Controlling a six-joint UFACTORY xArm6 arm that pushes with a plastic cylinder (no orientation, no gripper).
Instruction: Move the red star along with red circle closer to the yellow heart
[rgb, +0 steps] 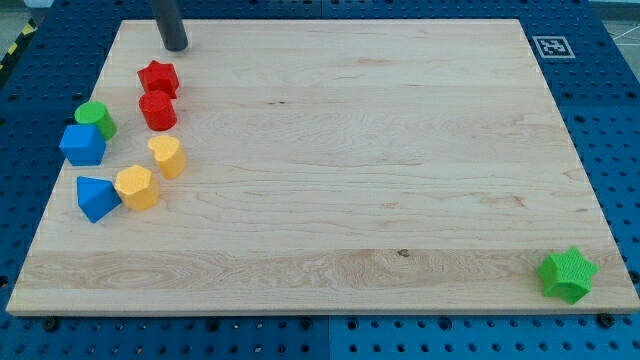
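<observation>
The red star (158, 77) lies near the view's upper left of the wooden board (330, 160). The red circle (157, 111) touches it just below. The yellow heart (167, 156) lies a little below the red circle, with a small gap between them. My tip (176, 46) rests on the board just above and slightly right of the red star, apart from it.
A green circle (96, 119) and a blue cube (83, 144) sit at the left edge. A blue triangle-like block (97, 197) and a yellow hexagon (136, 187) lie below the heart. A green star (568, 275) sits at the lower right corner. A marker tag (550, 46) is at the top right.
</observation>
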